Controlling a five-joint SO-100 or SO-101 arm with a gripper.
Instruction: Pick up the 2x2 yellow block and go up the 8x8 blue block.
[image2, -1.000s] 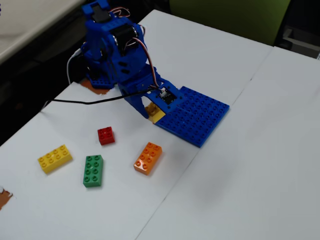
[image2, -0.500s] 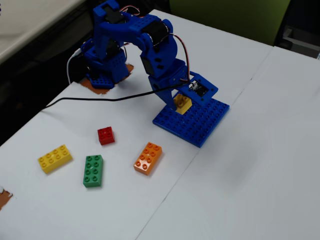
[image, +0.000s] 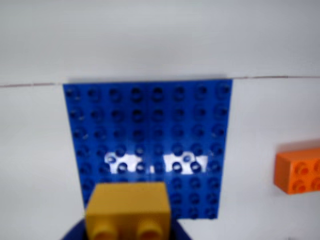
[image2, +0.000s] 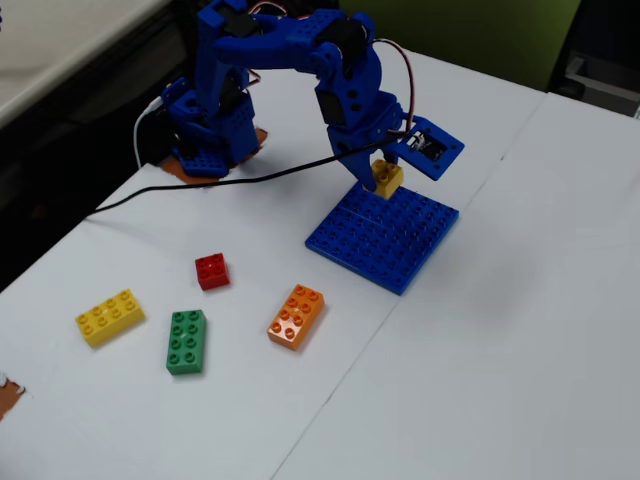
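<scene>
My gripper (image2: 384, 176) is shut on the 2x2 yellow block (image2: 387, 179) and holds it a little above the far edge of the 8x8 blue block (image2: 385, 235). In the wrist view the yellow block (image: 128, 210) fills the bottom centre, with the blue jaws on either side of it, and the blue baseplate (image: 150, 135) spreads out beyond it. The baseplate lies flat on the white table with nothing on it.
An orange 2x4 brick (image2: 297, 315) lies in front of the baseplate and also shows at the right edge of the wrist view (image: 299, 170). A red 2x2 brick (image2: 212, 270), a green brick (image2: 187, 341) and a long yellow brick (image2: 109, 317) lie to the left. The arm's base (image2: 210, 130) stands at the back.
</scene>
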